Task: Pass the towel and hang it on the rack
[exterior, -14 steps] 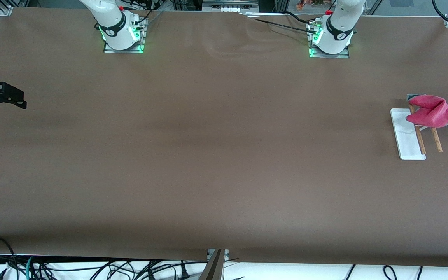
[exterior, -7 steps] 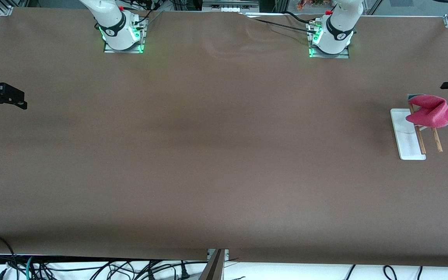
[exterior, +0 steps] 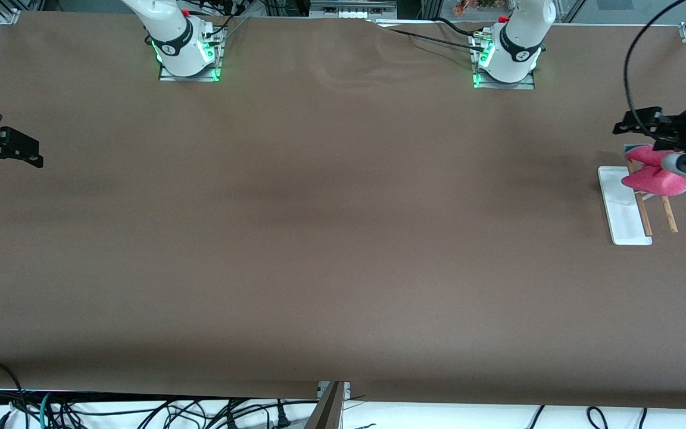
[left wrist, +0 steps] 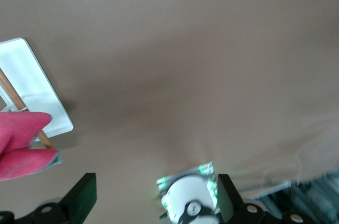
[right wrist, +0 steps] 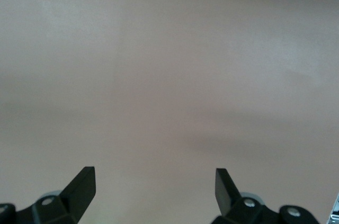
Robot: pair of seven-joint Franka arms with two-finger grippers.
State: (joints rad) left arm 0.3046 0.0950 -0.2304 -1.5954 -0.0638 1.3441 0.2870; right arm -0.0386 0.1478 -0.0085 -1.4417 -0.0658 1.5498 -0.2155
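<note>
The pink-red towel [exterior: 652, 176] hangs bunched over the two wooden rods [exterior: 644, 219] of the rack, whose white base [exterior: 621, 214] lies at the left arm's end of the table. My left gripper [exterior: 632, 122] is open and empty in the air, just above the towel's end nearer the robots' bases. In the left wrist view the towel [left wrist: 20, 147] and the rack base [left wrist: 37, 89] show off to one side of the open left gripper [left wrist: 155, 197]. My right gripper [exterior: 32, 151] is open and empty at the right arm's end of the table; the right wrist view shows it [right wrist: 153, 187] over bare table.
The brown table cover [exterior: 331, 226] is bare apart from the rack. The left arm's base [exterior: 507, 59] and the right arm's base [exterior: 185, 53] stand along the edge farthest from the front camera. Cables hang below the nearest edge.
My left gripper has come into view from the left arm's end of the table and moved in above the towel. The towel and rack have stayed put. The right arm waits.
</note>
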